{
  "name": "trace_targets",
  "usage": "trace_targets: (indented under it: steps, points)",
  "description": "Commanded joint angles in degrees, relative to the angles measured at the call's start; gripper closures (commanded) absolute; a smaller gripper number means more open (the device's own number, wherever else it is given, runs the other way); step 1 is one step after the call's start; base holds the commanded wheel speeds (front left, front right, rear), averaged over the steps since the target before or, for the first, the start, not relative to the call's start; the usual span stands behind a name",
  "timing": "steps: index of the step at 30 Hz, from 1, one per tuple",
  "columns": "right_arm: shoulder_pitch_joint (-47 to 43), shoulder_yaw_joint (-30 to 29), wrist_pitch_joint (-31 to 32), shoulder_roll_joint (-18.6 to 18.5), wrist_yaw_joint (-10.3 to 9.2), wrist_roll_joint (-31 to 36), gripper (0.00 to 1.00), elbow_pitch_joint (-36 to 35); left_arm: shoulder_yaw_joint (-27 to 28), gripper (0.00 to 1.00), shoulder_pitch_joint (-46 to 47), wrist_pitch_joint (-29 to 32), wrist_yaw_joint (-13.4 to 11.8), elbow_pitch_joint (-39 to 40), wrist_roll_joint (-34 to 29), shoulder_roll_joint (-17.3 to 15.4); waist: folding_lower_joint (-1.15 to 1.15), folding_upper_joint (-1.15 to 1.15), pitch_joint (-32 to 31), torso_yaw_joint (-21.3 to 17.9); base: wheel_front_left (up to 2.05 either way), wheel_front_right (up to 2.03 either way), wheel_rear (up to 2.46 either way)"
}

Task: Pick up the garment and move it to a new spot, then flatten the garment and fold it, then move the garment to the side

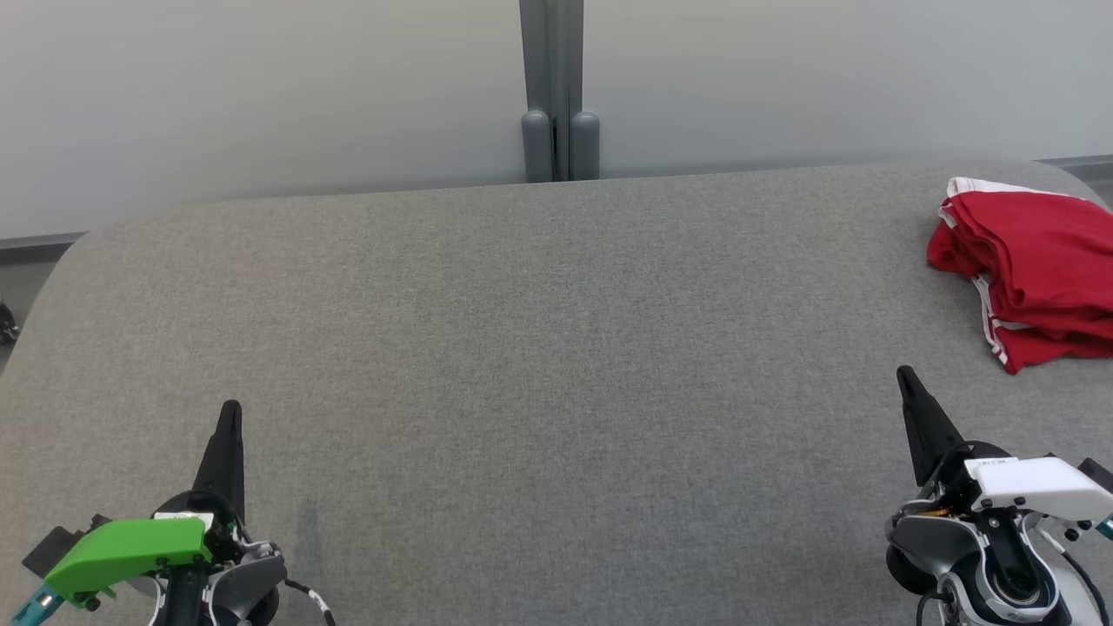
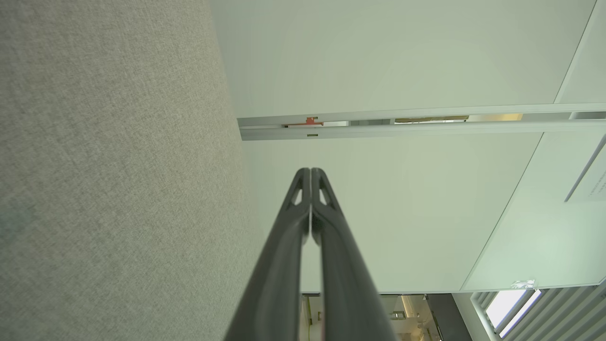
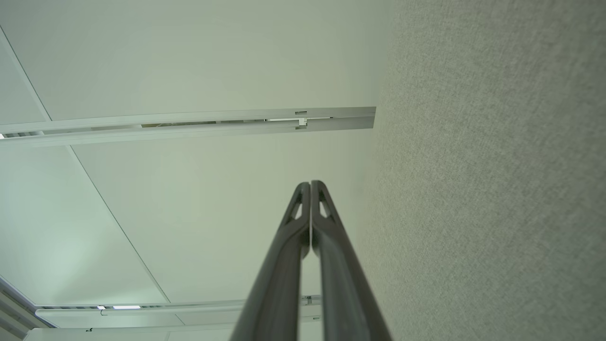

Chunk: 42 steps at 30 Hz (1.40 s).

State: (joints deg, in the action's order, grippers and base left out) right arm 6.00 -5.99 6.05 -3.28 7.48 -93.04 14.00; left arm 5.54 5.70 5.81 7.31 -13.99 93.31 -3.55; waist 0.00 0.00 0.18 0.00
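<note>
The red garment lies folded at the right edge of the frame on the grey table. The left gripper and right gripper are both fully closed and empty, low in the frame.

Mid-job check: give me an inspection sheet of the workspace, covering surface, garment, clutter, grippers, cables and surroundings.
Surface: grey fabric tabletop, smooth.
Job's things: red garment with white trim, lying in loose layers at the far right, partly out of frame.
Clutter: nothing seen.
Grippers: left gripper and right gripper both shut, empty, at the near side, apart from the garment.
Cables: thin wire by the left wrist, dark cable by the right wrist.
Surroundings: pale wall panels, grey post behind the table.
</note>
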Motion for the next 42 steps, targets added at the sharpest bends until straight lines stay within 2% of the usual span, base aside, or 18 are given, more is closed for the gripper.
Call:
trace_targets:
  steps: [1,42]
  points:
    - [0.44,-0.12,0.31,0.03,0.02,0.37,1.00,0.09,0.29,1.00,0.95,0.15,0.42,-0.11,-0.28,-0.03,0.00,0.00,0.00,0.00,0.00,0.00,0.00]
    - [0.48,-0.38,0.47,0.17,0.02,0.51,1.00,0.10,0.70,1.00,1.00,0.55,0.41,-0.12,-0.67,0.24,0.00,0.00,0.00,0.00,0.00,0.00,0.00]
